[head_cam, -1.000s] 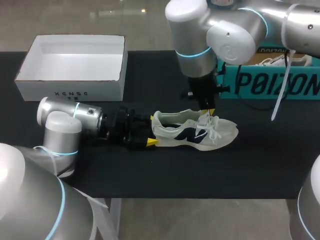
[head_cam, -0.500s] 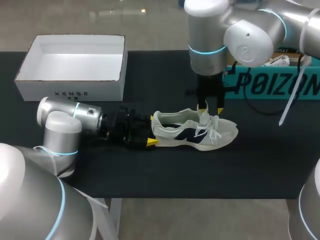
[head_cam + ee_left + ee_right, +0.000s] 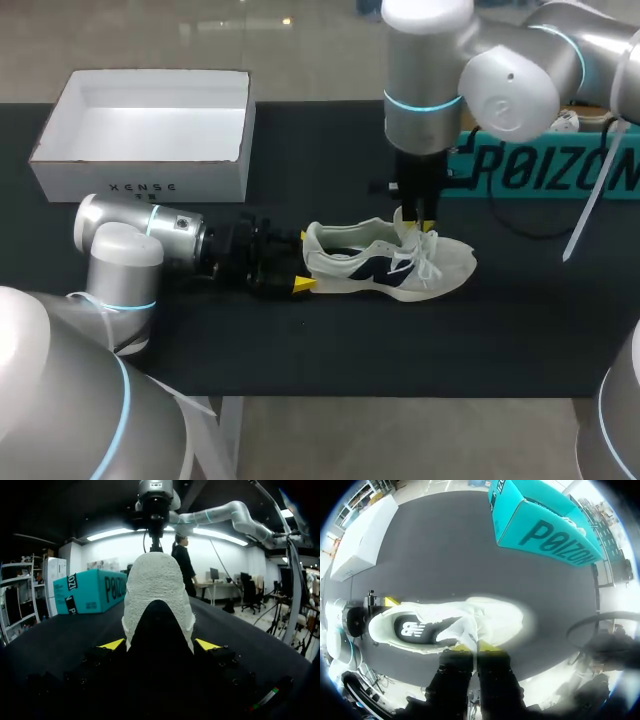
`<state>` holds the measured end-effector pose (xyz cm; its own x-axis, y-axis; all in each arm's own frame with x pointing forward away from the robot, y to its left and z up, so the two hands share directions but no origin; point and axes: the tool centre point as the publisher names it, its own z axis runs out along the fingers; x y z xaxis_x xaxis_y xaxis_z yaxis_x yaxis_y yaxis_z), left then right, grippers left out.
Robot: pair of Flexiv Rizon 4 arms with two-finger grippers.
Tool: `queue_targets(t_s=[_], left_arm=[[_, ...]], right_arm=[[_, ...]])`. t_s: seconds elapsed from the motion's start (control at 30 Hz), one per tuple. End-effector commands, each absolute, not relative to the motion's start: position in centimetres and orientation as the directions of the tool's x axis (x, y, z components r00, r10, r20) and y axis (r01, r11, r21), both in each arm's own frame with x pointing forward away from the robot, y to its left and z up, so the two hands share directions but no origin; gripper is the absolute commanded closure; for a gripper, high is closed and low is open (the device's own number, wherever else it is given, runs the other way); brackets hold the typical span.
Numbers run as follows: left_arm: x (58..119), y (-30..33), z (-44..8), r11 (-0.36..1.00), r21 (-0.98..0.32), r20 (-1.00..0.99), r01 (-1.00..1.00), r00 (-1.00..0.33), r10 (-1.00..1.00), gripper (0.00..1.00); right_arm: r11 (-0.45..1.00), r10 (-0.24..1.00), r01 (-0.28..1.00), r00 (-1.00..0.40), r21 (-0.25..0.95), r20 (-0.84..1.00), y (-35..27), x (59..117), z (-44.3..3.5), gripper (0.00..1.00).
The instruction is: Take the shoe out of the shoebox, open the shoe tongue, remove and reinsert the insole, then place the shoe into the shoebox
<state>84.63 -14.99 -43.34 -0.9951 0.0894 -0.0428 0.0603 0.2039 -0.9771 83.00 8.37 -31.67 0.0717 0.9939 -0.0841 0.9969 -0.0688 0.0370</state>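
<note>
Clearly the shoe [image 3: 385, 262] is out of the shoebox [image 3: 150, 185], which sits open behind the shoe's heel end; the shoe rests on its sole on the table [image 3: 450, 330]. At the shoe's heel, the left gripper [image 3: 303, 260] clamps it from both sides, probably to anchor it against an upward pull. Above the shoe's laces, the right gripper [image 3: 477, 647] pinches the tongue [image 3: 465, 629] between close-pressed fingers, holding it up off the opening so the insole [image 3: 415, 629] is exposed for removal.
</note>
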Motion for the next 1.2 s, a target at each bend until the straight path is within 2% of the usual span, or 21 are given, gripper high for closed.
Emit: queue_targets(t_s=[0.03,0.4,0.43,0.47,0.5,0.7,0.73,0.8,0.87,1.0,1.07,1.13,1.2], left_arm=[[84.6,-15.1,-43.6,0.206,-0.977,-0.042,0.060,-0.995,0.089,1.00],[84.6,-15.1,-43.6,0.206,-0.977,-0.042,0.060,-0.995,0.089,1.00],[84.6,-15.1,-43.6,0.206,-0.977,-0.042,0.060,-0.995,0.089,1.00],[84.6,-15.1,-43.6,0.206,-0.977,-0.042,0.060,-0.995,0.089,1.00],[84.6,-15.1,-43.6,0.206,-0.977,-0.042,0.060,-0.995,0.089,1.00],[84.6,-15.1,-43.6,0.206,-0.977,-0.042,0.060,-0.995,0.089,1.00],[84.6,-15.1,-43.6,0.206,-0.977,-0.042,0.060,-0.995,0.089,1.00],[84.6,-15.1,-43.6,0.206,-0.977,-0.042,0.060,-0.995,0.089,1.00],[84.6,-15.1,-43.6,0.206,-0.977,-0.042,0.060,-0.995,0.089,1.00],[84.6,-15.1,-43.6,0.206,-0.977,-0.042,0.060,-0.995,0.089,1.00],[84.6,-15.1,-43.6,0.206,-0.977,-0.042,0.060,-0.995,0.089,1.00],[84.6,-15.1,-43.6,0.206,-0.977,-0.042,0.060,-0.995,0.089,1.00],[84.6,-15.1,-43.6,0.206,-0.977,-0.042,0.060,-0.995,0.089,1.00]], right_arm=[[-0.082,0.995,0.996,0.083,0.032,-0.051,6.9,82.9,-31.3,1.00],[-0.124,0.992,0.992,0.124,0.006,-0.008,5.3,82.6,-31.5,1.00],[-0.117,0.993,0.993,0.117,0.003,-0.002,5.5,82.4,-31.5,0.62],[-0.110,0.994,0.994,0.110,0.005,0.002,5.7,82.1,-31.4,0.48],[-0.102,0.995,0.995,0.102,0.006,0.005,5.9,81.9,-31.2,0.00],[0.011,0.997,1.000,-0.010,-0.009,0.070,7.5,79.9,-28.9,0.00],[0.059,0.991,0.998,-0.058,-0.009,0.118,7.7,79.7,-28.5,0.00],[0.118,0.988,0.993,-0.117,-0.006,0.103,8.3,78.8,-27.4,0.00],[0.251,0.960,0.968,-0.245,-0.032,0.133,9.3,78.0,-26.6,0.00],[0.512,0.847,0.858,-0.499,-0.029,0.186,10.3,77.1,-25.3,0.00],[0.751,0.653,0.659,-0.736,-0.030,0.181,10.8,76.1,-25.0,0.00],[0.892,0.449,0.452,-0.880,-0.021,0.155,11.5,74.4,-25.0,0.00],[0.910,0.411,0.414,-0.902,-0.008,0.130,11.7,73.9,-24.9,0.00]])
